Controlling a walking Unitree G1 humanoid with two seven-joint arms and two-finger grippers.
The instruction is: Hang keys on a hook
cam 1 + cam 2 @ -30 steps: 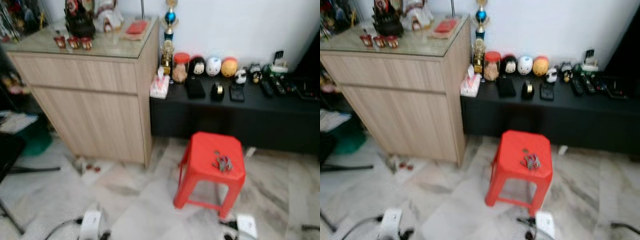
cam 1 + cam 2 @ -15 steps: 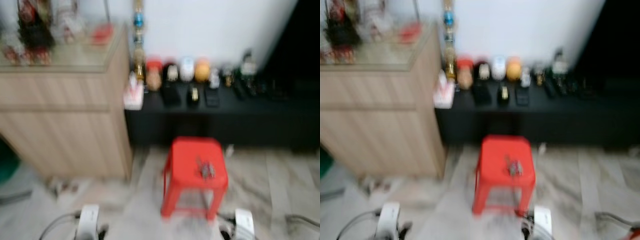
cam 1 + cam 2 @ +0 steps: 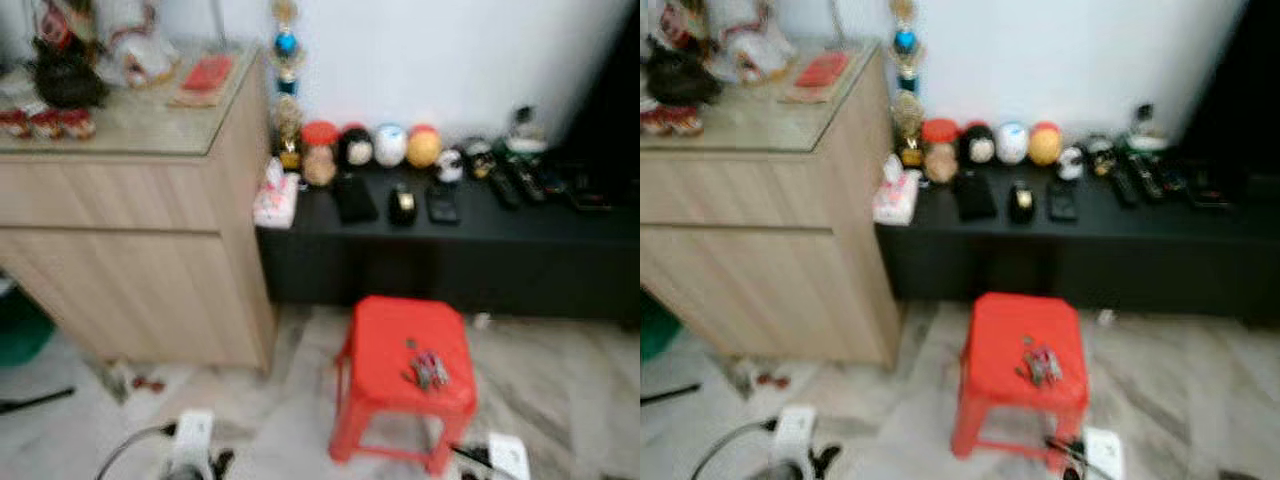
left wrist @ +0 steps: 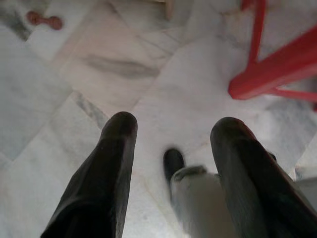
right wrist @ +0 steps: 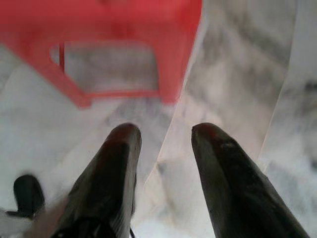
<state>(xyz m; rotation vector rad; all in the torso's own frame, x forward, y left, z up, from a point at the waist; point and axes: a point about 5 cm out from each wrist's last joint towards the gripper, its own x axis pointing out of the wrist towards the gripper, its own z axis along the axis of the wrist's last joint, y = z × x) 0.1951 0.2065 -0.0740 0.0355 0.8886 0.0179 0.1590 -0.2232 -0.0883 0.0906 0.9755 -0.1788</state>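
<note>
Left gripper point(image 4: 171, 131): fingers parted, nothing between them; hangs low over the marble floor point(image 4: 74, 74), idle.
Right gripper point(image 5: 163, 131): fingers likewise spread and empty, pointing down beside the red stool point(image 3: 405, 375).
Keys point(image 3: 428, 368): small bunch lying loose on the stool seat, toward its right half, within easy reach from above.
Hook: none made out; views slightly blurred.
Judgement: both arms low, so neither is yet placed for a pickup.
Surroundings: wooden cabinet point(image 3: 140, 250) left, black bench point(image 3: 450, 240) behind.
</note>
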